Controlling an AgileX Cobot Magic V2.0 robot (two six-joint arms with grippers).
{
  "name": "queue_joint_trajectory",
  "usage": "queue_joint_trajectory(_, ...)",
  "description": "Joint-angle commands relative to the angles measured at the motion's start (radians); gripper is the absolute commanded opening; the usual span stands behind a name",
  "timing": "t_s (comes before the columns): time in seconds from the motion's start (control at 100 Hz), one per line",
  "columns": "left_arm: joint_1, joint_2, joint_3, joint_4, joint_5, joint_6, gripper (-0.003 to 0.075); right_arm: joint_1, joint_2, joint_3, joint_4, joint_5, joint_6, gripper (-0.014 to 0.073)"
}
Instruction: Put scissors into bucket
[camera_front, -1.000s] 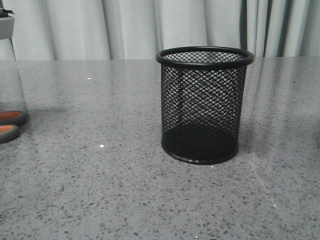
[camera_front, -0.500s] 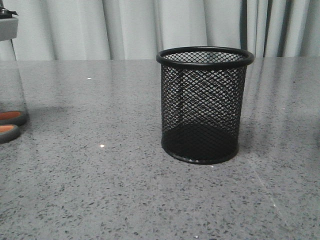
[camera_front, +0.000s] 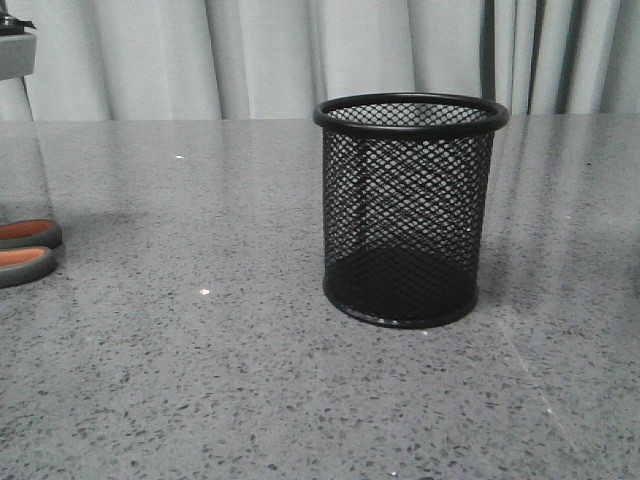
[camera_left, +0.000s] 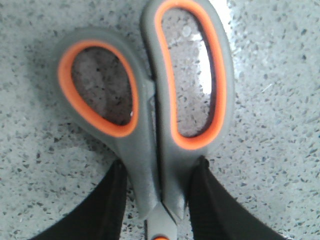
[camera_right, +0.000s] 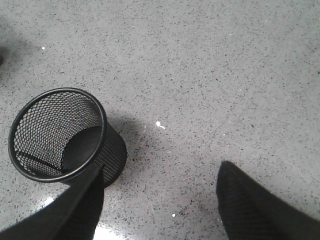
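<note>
Grabbing the scissors off the table

My left pincer (camera_left: 156, 192) has its fingers clenched on the scissors (camera_left: 150, 125) just below the loops, scissors flat on the table (camera_left: 280, 150). Best to squeeze firm before lifting so they don't swivel. Right pincer (camera_right: 157, 200) hangs released, holding nothing, bucket (camera_right: 57, 135) just beside one finger.

scissors (camera_front: 26, 250) on table (camera_front: 200, 380) far left, bucket (camera_front: 408, 210) standing right of centre

Scissors (camera_front: 25, 252) cut off at frame edge; blades unseen.
</note>
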Motion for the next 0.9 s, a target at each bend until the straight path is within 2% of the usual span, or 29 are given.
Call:
queue_joint_trajectory(0.0, -0.006, -0.019, -0.013, -0.022, 0.049, -0.006, -0.0019, 0.0, -0.004, -0.032, 0.003, -0.063, -0.011, 0.0436)
queue_joint_trajectory(0.35, -0.006, -0.021, -0.025, -0.022, 0.06, -0.006, -0.0019, 0.0, -0.004, -0.032, 0.003, -0.063, -0.011, 0.0436)
queue_joint_trajectory(0.89, -0.006, -0.062, -0.194, -0.03, 0.067, -0.104, -0.0019, 0.0, -0.004, -0.032, 0.003, -0.068, -0.011, 0.0436)
